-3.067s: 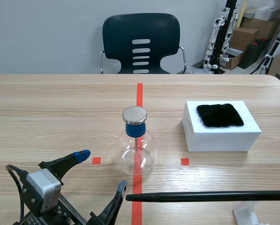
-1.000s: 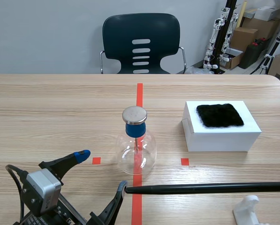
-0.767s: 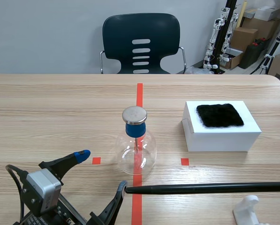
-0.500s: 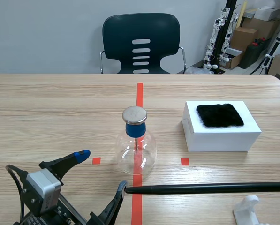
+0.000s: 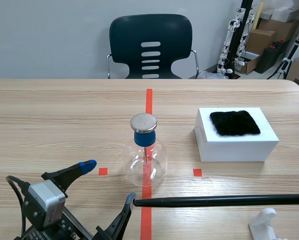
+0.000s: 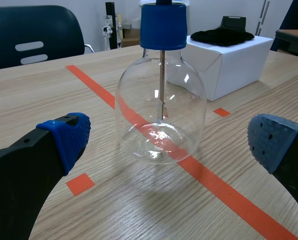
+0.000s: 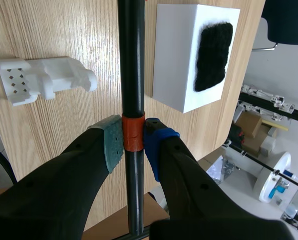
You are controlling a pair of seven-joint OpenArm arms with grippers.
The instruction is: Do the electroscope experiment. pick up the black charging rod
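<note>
The black charging rod (image 5: 219, 200) hangs level above the near right of the table, its tip by the red centre line. In the right wrist view my right gripper (image 7: 133, 142) is shut on the black charging rod (image 7: 131, 75) at its orange band. That gripper itself is out of the scene view. A glass electroscope flask (image 5: 145, 161) with a blue stopper and metal cap stands on the centre line. My left gripper (image 5: 106, 192) stands open at the near left, with the flask (image 6: 160, 112) ahead of its fingers and apart from them.
A white box (image 5: 235, 142) topped with a black fur pad (image 5: 235, 122) sits at the right. A white rod stand (image 5: 265, 225) lies under the rod near the front edge; the stand (image 7: 44, 80) shows beside the rod. A dark chair (image 5: 151, 46) stands beyond the table.
Since three seconds ago the rod has risen slightly higher above the white stand and its tip has stayed by the centre line. Over the last second nothing visibly moves.
</note>
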